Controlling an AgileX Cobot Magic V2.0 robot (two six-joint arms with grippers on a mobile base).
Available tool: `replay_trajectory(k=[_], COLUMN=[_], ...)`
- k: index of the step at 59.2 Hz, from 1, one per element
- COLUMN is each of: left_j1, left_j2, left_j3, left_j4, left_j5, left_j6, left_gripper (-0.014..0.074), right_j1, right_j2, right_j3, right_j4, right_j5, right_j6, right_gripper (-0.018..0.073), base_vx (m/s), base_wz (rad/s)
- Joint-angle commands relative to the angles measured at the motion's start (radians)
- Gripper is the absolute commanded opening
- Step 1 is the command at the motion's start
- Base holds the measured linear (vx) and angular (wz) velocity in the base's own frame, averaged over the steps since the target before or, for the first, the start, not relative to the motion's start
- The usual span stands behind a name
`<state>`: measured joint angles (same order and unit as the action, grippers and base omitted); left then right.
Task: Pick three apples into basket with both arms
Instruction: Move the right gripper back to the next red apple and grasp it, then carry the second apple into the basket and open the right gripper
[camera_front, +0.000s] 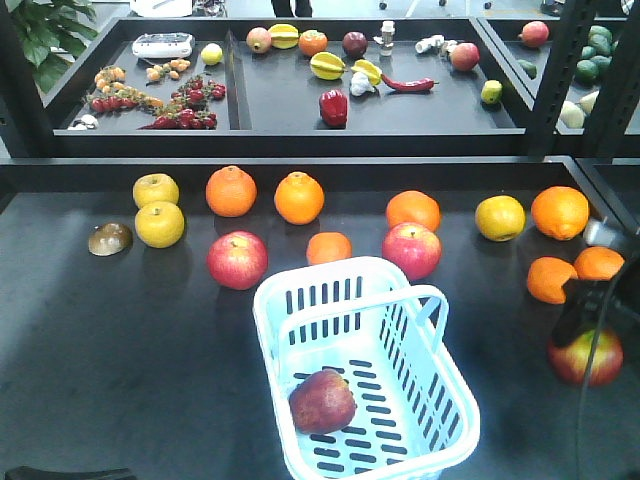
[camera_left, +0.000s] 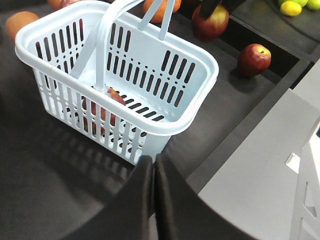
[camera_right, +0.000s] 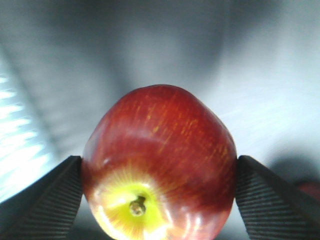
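The pale blue basket (camera_front: 450, 400) stands at the front centre, handles up, with one dark-red apple (camera_front: 322, 400) lying inside; the left wrist view shows this apple (camera_left: 105, 107) through the basket's (camera_left: 200, 70) slots. Two more red apples (camera_front: 237, 260) (camera_front: 411, 250) rest on the table behind the basket. At the right edge my right gripper (camera_front: 588, 335) is shut on another red apple (camera_front: 600, 365). In the right wrist view its ribbed fingers (camera_right: 55, 195) press both sides of that apple (camera_right: 165, 145), stem end towards the camera. My left gripper (camera_left: 154, 161) is shut and empty, well to the left of the basket.
Oranges (camera_front: 231, 190) (camera_front: 299, 197) (camera_front: 560, 211) and yellow apples (camera_front: 156, 190) (camera_front: 160, 224) lie along the back of the table. Another red apple (camera_left: 254, 59) sits near the table's front edge. A raised tray (camera_front: 240, 110) of mixed fruit stands behind.
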<state>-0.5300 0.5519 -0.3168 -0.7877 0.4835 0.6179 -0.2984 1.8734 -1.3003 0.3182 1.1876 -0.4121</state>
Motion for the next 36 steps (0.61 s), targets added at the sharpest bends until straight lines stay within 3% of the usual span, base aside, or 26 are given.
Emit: replay_trajectory(k=[1, 18, 36], left_j1=[-0.003, -0.003, -0.003], left_j2=[0.001, 0.001, 0.001], left_j3=[-0.023, -0.023, -0.023], left_j4=[-0.035, -0.035, -0.035], left_j5=[-0.052, -0.052, -0.052], left_j6=[-0.006, -0.006, -0.006], left_gripper=[-0.0006, -0.0006, -0.0006], right_j1=[-0.002, -0.002, -0.002], right_j2=[-0.142, -0.453, -0.708], right_j3=[-0.015, 0.183, 0.547], right_j4=[0.083, 0.306, 0.719], right_j5=[0.100, 0.100, 0.096], right_j6=[-0.023, -0.123, -0.434], right_gripper=[-0.0007, -0.0005, -0.0005], base_vx=[0.00, 0.00, 0.00], base_wz=[0.00, 0.00, 0.00])
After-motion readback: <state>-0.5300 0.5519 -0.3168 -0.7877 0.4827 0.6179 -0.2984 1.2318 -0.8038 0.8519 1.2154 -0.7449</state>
